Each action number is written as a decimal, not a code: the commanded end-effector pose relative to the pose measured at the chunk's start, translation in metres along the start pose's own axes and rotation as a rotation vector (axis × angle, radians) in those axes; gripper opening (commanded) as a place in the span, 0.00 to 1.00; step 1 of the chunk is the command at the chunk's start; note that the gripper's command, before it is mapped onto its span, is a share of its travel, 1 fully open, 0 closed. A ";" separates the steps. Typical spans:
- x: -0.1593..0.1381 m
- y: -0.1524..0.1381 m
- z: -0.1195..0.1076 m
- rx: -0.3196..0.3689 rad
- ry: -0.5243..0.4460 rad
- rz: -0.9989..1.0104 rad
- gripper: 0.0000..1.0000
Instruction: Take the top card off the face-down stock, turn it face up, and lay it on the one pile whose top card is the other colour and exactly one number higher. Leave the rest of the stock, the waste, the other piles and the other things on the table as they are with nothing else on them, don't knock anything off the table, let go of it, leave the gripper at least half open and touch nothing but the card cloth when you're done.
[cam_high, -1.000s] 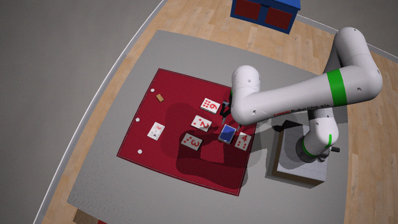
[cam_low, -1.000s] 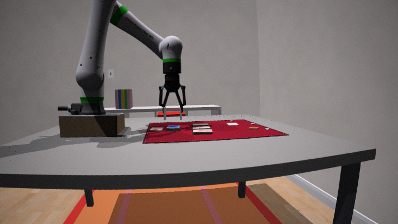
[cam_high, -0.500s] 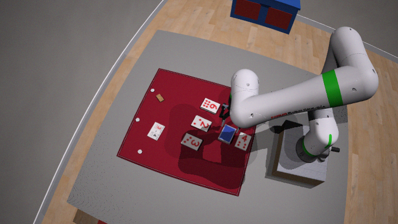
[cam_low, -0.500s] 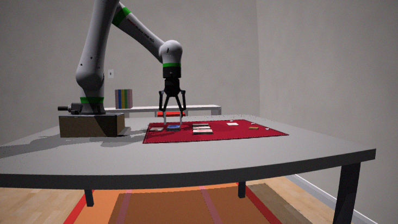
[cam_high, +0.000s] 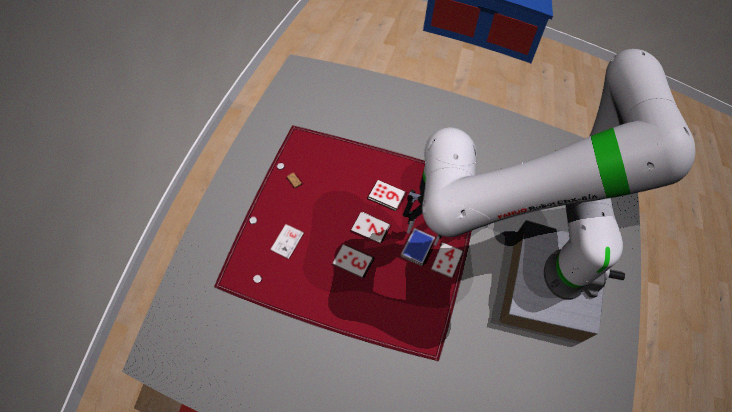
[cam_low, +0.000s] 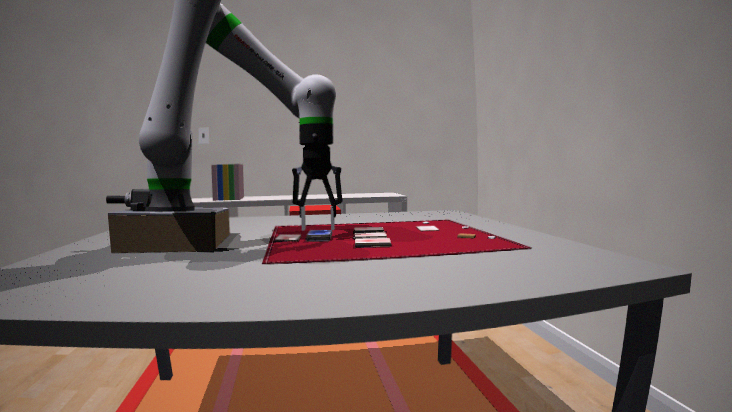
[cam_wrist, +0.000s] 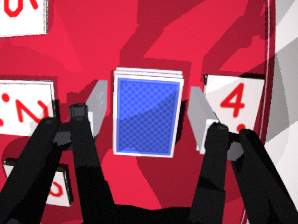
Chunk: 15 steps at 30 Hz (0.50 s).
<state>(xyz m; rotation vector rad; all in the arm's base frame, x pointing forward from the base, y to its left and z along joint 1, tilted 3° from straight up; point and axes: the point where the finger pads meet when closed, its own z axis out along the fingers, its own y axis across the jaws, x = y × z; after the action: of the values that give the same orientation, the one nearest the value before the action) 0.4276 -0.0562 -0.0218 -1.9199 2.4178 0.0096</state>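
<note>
The face-down stock (cam_high: 417, 245) is a blue-backed stack on the red card cloth (cam_high: 327, 307), near its right edge. It also shows in the side view (cam_low: 318, 234) and the wrist view (cam_wrist: 147, 112). My gripper (cam_low: 318, 225) points straight down over the stock, about half open. One finger stands on each long side of the stack with a small gap on both sides, touching nothing, tips just above the cloth. Face-up cards lie around the stock: a red 6 (cam_high: 386, 194), a red 2 (cam_high: 370, 226), a red 3 (cam_high: 353, 261) and a red 4 (cam_high: 446, 259) right beside it.
A white card with small marks (cam_high: 287, 241) lies at the cloth's left. A small brown block (cam_high: 294, 179) and three white chips (cam_high: 253, 220) sit along the left edge. The robot's base box (cam_high: 548, 296) stands right of the cloth.
</note>
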 end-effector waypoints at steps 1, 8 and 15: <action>0.000 0.000 0.000 0.000 0.000 0.000 0.50; 0.000 0.000 0.000 0.000 0.000 0.000 0.42; 0.000 0.000 0.000 0.000 0.000 0.000 0.42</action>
<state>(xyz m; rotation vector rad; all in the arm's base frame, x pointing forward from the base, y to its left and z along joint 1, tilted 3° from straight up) 0.4276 -0.0562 -0.0218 -1.9194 2.4180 0.0096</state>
